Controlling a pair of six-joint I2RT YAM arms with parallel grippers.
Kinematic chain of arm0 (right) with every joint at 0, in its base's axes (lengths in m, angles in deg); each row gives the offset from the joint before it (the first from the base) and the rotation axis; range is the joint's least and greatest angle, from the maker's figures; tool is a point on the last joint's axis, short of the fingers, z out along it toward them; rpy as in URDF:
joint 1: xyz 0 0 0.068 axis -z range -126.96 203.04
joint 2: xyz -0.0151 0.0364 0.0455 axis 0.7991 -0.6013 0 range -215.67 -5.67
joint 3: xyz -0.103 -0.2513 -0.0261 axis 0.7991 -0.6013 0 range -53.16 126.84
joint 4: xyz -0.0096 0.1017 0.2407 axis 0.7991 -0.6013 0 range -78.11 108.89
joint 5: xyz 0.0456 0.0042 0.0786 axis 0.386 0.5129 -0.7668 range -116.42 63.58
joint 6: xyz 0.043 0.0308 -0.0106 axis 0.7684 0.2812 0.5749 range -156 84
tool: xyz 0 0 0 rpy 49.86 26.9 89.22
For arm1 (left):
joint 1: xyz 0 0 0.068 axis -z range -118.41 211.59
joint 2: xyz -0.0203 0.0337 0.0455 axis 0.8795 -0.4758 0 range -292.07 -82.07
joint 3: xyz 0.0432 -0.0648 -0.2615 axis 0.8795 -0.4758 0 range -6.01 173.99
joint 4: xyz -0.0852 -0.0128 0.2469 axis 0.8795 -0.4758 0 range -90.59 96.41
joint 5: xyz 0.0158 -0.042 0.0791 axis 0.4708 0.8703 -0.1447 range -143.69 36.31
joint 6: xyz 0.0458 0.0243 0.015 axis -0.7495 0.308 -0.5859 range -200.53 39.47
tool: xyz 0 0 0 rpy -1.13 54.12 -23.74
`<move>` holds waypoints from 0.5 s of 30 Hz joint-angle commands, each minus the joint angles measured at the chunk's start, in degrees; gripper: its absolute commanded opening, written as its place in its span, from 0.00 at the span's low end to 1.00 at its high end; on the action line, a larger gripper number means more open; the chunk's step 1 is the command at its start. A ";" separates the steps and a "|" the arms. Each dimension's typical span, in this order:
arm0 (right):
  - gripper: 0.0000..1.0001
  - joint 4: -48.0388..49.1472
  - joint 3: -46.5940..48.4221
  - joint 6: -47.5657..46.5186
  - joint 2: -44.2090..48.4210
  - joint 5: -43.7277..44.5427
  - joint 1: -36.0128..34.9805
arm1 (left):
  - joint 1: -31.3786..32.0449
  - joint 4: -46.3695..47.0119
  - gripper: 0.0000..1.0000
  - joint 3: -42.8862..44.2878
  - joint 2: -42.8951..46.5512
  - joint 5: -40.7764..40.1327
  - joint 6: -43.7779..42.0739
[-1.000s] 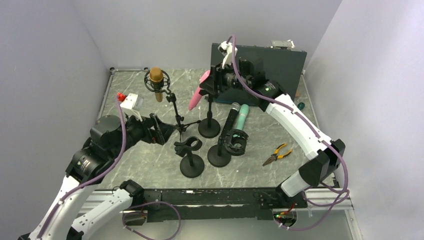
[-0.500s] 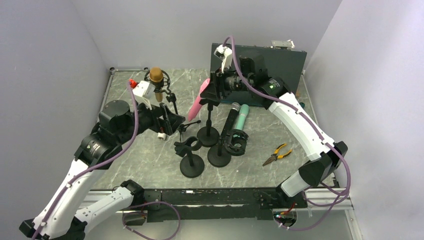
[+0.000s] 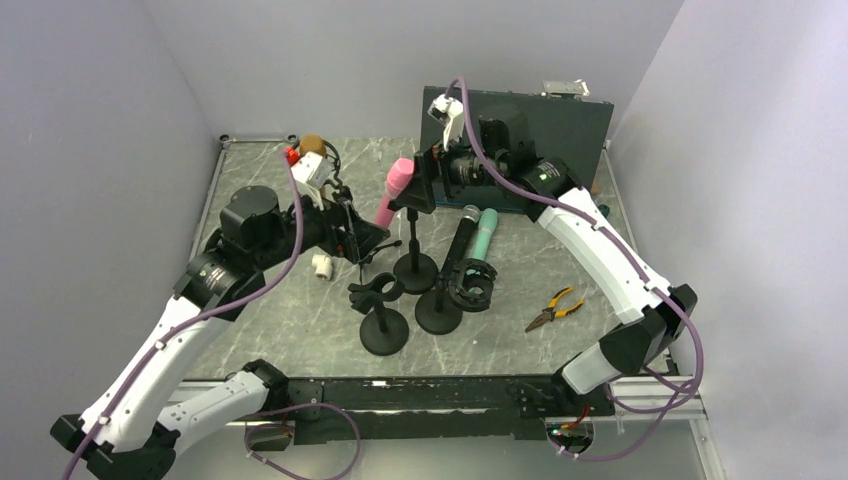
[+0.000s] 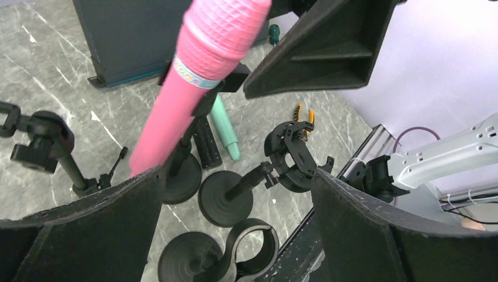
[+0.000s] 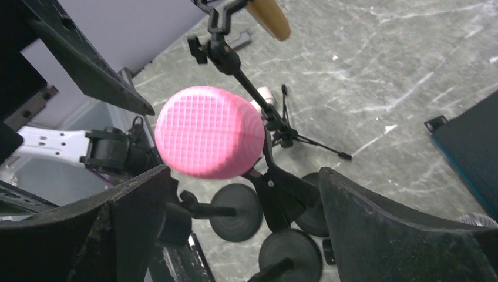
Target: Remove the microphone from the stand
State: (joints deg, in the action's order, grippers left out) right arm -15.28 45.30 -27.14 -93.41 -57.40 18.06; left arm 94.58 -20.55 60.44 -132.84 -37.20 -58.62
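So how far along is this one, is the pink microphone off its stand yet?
Not yet. Done: nothing visible; the pink microphone sits clipped on its stand. In hand: the left gripper and right gripper hover open beside it, neither gripping. Left: close on it and lift it clear of the clip.

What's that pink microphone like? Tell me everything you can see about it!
The pink microphone has a rounded head with a grid pattern, a thin patterned band under it and a smooth, plastic-looking body. It leans with its head up, held in the black clip of a stand with a round base. The left pincer and right pincer are open close by, neither shut on it.
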 commanded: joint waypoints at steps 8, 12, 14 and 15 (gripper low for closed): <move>1.00 8.40 -14.94 -0.21 14.51 10.67 0.05 | 0.23 5.14 0.99 9.51 -5.47 2.30 -5.28; 1.00 14.23 -21.60 0.75 17.85 12.12 0.56 | 0.11 5.79 0.93 13.43 -9.12 4.99 -8.10; 1.00 18.60 -25.92 1.45 19.24 10.93 1.61 | 0.04 5.89 0.90 15.12 -10.84 6.77 -9.11; 1.00 20.16 -27.27 2.13 19.66 10.24 2.28 | 0.03 6.07 0.92 15.77 -11.68 7.05 -9.24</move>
State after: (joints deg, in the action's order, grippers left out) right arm -5.80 23.57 -26.79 -75.89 -47.59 18.45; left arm 94.58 -17.05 72.49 -141.78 -33.88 -64.54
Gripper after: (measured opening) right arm 0.997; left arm 0.909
